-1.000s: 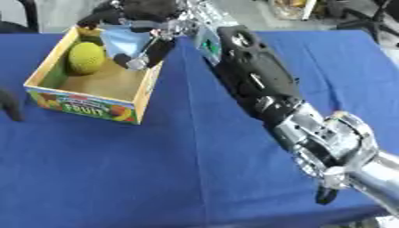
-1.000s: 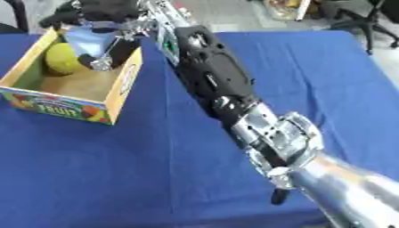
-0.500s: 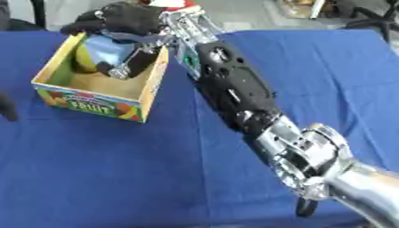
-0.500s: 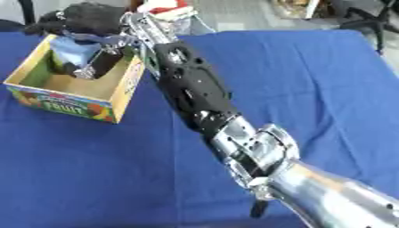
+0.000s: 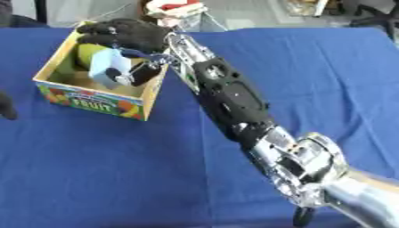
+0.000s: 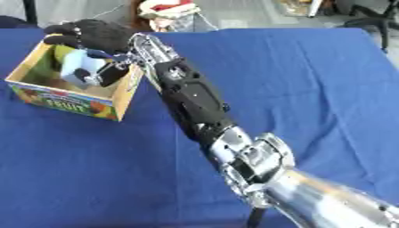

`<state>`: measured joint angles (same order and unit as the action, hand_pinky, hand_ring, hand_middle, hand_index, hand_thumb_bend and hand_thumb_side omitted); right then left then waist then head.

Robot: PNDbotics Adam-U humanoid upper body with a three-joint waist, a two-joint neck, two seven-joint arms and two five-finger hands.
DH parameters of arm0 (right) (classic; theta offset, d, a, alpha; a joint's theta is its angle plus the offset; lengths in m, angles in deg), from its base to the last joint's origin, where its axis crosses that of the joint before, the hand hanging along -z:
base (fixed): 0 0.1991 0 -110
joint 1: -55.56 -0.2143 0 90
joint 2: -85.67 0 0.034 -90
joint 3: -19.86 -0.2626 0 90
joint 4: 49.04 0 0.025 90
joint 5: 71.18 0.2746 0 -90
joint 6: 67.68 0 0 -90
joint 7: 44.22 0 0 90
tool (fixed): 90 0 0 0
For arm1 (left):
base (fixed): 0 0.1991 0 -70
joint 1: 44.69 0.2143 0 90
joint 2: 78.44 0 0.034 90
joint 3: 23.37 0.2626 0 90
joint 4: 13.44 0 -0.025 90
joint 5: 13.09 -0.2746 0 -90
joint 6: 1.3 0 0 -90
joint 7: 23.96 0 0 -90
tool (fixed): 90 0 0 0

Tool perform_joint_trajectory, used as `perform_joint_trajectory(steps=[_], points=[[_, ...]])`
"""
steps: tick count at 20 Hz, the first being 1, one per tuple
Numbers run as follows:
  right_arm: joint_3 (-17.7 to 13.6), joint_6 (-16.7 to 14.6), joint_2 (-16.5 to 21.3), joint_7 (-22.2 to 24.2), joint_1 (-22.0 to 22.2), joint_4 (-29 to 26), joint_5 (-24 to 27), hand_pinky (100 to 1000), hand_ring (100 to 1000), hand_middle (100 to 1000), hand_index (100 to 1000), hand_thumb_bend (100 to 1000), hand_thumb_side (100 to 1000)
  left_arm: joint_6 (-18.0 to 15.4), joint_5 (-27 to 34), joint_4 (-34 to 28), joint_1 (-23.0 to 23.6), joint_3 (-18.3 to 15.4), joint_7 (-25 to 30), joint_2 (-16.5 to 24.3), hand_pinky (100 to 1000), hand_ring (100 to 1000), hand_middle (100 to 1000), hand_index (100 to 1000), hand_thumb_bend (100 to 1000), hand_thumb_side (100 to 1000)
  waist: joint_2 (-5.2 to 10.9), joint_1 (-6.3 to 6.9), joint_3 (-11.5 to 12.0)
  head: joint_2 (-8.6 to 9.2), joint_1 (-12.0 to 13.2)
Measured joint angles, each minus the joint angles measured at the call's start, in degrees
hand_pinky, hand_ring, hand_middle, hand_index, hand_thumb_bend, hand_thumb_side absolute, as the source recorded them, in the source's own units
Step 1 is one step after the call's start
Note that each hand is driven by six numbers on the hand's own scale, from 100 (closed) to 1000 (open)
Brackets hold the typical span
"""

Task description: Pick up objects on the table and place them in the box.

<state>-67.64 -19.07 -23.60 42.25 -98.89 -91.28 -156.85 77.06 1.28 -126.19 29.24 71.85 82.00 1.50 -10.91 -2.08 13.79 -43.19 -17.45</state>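
While over box (image 5: 93, 95), hand (image 5: 128, 34) lets go of object (image 5: 107, 67)

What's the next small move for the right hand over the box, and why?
Probably draw the hand away, as the fingers are already open. The right hand is over the box, its fingers opened out over a light blue object that is already inside the walls, beside a yellow-green fruit. The object seems low enough to drop in without catching the rim.
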Motion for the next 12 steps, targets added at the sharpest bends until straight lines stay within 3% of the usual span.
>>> perform_joint_trajectory(steps=[7, 12], points=[[-0.77, 2.81, -0.2, -4.19, 0.23, 1.6, -6.06, 980, 1000, 1000, 1000, 100, 291, 0.07, -0.04, 0.0, 0.0, 0.0, -0.07, -0.01, 373, 487, 386, 677, 100, 709, -0.03, -0.01, -0.12, 0.0, 0.26], [-1.05, 2.76, -0.27, -6.8, -0.21, 1.59, -6.86, 961, 1000, 1000, 1000, 100, 244, 0.13, -0.11, 0.0, 0.0, 0.0, -0.13, -0.01, 373, 487, 386, 676, 100, 710, -0.03, -0.01, -0.66, 0.01, 0.51]])
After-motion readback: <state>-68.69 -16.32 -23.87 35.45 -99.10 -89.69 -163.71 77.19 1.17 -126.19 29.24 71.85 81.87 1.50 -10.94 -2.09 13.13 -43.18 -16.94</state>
